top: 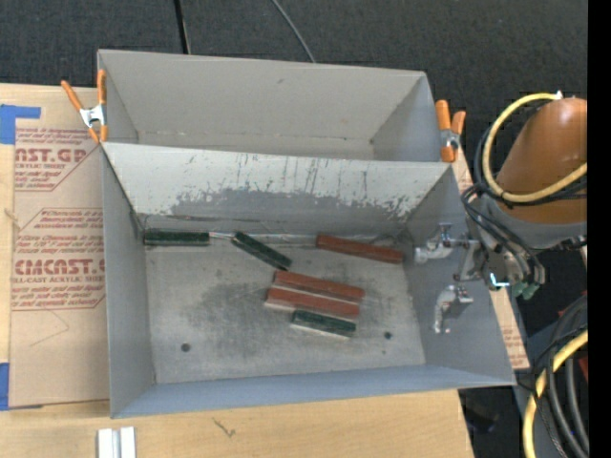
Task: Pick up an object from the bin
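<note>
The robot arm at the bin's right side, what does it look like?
A rounded orange cover tops the wrist, ringed by a yellow cable with black cables bundled below. The small two-finger gripper is bare silvery metal.

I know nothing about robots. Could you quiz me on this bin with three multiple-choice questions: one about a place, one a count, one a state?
1. Where is the end effector? A) by the bin's right wall B) by its left wall C) centre
2. How many reddish-brown bars? A) one B) three C) six
3. What is between its fingers? A) one bar B) two bars C) nothing
Answers: 1 A, it hangs at the right wall; 2 B, two side by side mid-floor, one near the back wall; 3 C, the fingers stand apart, bare.
</note>
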Robot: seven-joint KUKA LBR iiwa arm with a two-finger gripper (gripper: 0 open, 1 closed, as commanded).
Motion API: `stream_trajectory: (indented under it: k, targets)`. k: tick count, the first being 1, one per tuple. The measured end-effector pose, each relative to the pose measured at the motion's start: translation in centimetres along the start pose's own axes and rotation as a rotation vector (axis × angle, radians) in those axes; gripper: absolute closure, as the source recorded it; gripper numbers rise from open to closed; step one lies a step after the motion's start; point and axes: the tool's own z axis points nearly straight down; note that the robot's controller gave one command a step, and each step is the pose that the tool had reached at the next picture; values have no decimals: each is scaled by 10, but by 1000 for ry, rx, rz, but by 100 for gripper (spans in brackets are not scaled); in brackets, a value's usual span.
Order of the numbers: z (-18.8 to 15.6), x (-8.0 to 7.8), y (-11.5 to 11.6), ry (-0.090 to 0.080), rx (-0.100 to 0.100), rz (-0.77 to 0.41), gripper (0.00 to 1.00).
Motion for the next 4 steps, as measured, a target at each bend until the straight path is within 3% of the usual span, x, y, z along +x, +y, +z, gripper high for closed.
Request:
stream_trajectory:
  k: [1,2,3,4]
  targets:
    - [-4,-2,1,-8,1,-2,0]
    - [71,-19,44,-13,2,-54,0]
    - [84,-27,66,-5,0,-26,0]
    - [85,-39,133,-9,-3,-48,0]
